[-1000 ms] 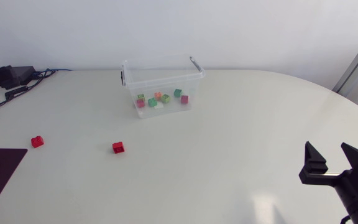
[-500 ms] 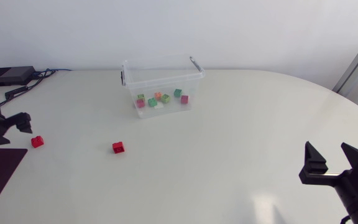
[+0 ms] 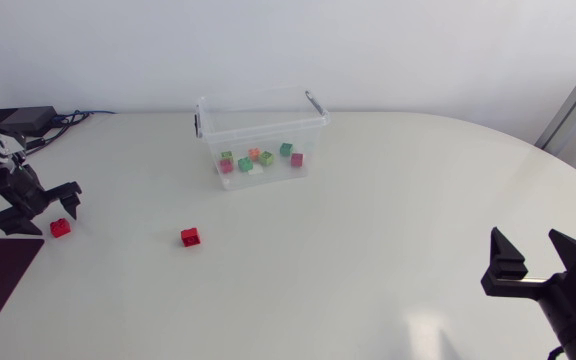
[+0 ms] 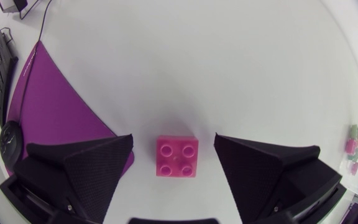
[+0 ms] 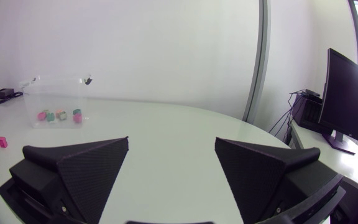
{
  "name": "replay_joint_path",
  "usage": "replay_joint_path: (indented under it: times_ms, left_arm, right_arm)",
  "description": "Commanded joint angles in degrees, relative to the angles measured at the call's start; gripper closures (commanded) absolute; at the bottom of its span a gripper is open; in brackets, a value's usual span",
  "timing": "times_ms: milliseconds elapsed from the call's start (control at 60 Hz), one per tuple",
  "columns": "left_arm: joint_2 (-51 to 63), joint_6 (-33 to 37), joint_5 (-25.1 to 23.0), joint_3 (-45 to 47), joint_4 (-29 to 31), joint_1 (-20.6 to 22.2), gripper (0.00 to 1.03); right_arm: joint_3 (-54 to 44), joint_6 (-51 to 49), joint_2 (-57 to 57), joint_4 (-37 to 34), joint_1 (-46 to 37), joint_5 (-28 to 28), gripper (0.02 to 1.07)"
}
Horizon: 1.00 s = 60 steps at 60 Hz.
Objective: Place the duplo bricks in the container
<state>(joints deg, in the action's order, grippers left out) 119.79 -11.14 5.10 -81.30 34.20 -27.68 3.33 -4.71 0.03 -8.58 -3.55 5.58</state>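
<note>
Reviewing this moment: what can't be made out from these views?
- Head view: the bricks in the container are too small and overlapping to count.
- Head view: the right gripper shows, but the picture's edge cuts off its arm.
- Left wrist view: the left gripper's height above the red brick cannot be judged from straight above.

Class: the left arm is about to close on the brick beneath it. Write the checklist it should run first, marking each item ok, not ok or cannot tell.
1. Left gripper open: ok.
2. Red brick centred between the fingers, touching neither: ok.
3. Gripper low enough to grip the brick's sides: cannot tell.
4. Container has no lid on it and can take the brick: ok.
5. Second red brick lies apart from the grasp: ok.
6. Right gripper is far from the left arm's path: ok.
</note>
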Motion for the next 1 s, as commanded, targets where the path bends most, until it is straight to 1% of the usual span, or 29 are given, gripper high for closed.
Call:
replay_joint_path:
  times_ms: [0, 33, 67, 100, 117, 200, 217, 250, 283, 300, 317, 350, 433, 467, 633, 817, 983]
  left_arm:
    - [2.03, -2.75, 0.70, -1.50, 1.40, 0.96, 0.18]
    - [2.21, -3.01, 0.79, -1.58, 1.66, 1.14, 0.18]
    - [2.38, -3.19, 0.79, -1.58, 1.93, 1.31, 0.20]
    - [2.56, -3.45, 0.79, -1.67, 2.28, 1.58, 0.29]
    - [2.64, -3.63, 0.79, -1.76, 2.46, 1.67, 0.31]
    - [2.38, -3.81, 0.87, -1.23, 2.81, 2.46, 0.37]
    - [2.38, -3.89, 1.05, -1.14, 2.81, 2.72, 0.41]
    - [2.29, -3.98, 1.58, -1.06, 2.81, 2.81, 0.44]
    - [2.29, -4.07, 2.45, -1.06, 2.81, 3.07, 0.50]
    - [2.29, -4.07, 2.54, -1.14, 2.81, 3.16, 0.51]
    - [2.21, -4.07, 2.89, -1.14, 2.81, 3.16, 0.55]
    - [2.03, -4.16, 3.42, -1.06, 2.72, 3.16, 0.56]
    - [0.97, -4.24, 4.21, -0.71, 2.10, 2.90, 0.63]
    - [0.62, -4.33, 4.39, -0.62, 2.02, 2.72, 0.68]
    - [-2.37, -4.42, 5.09, 1.05, 1.84, 3.07, 0.70]
    - [-11.42, -4.51, 5.09, 2.55, 1.66, 3.60, 0.70]
    - [-21.44, -3.45, 1.75, 4.30, 0.61, 7.29, 0.70]
  right_arm:
    - [-0.43, -0.04, -0.30, -1.18, -0.32, -0.14, 0.06]
    - [-0.43, -0.04, -0.30, -1.18, -0.32, -0.14, 0.06]
    - [-0.43, -0.04, -0.30, -1.18, -0.40, -0.14, 0.06]
    - [-0.43, -0.04, -0.30, -1.18, -0.32, -0.14, 0.06]
    - [-0.43, -0.04, -0.30, -1.18, -0.32, -0.14, 0.06]
    - [-0.43, -0.04, -0.30, -1.18, -0.32, -0.14, 0.06]
    - [-0.43, -0.04, -0.30, -1.18, -0.32, -0.14, 0.06]
    - [-0.43, -0.04, -0.30, -1.18, -0.32, -0.14, 0.06]
    - [-0.43, -0.04, -0.30, -1.18, -0.32, -0.14, 0.06]
    - [-0.43, -0.04, -0.30, -1.18, -0.32, -0.14, 0.06]
    - [-0.43, -0.04, -0.30, -1.18, -0.40, -0.14, 0.06]
    - [-0.43, -0.04, -0.30, -1.18, -0.32, -0.14, 0.06]
    - [-0.43, -0.04, -0.30, -1.18, -0.32, -0.14, 0.06]
    - [-0.43, -0.04, -0.30, -1.18, -0.40, -0.14, 0.06]
    - [-0.43, -0.04, -0.30, -1.18, -0.32, -0.14, 0.06]
    - [-0.43, -0.04, -0.30, -1.18, -0.32, -0.14, 0.06]
    - [-0.43, -0.04, -0.30, -1.18, -0.32, -0.14, 0.06]
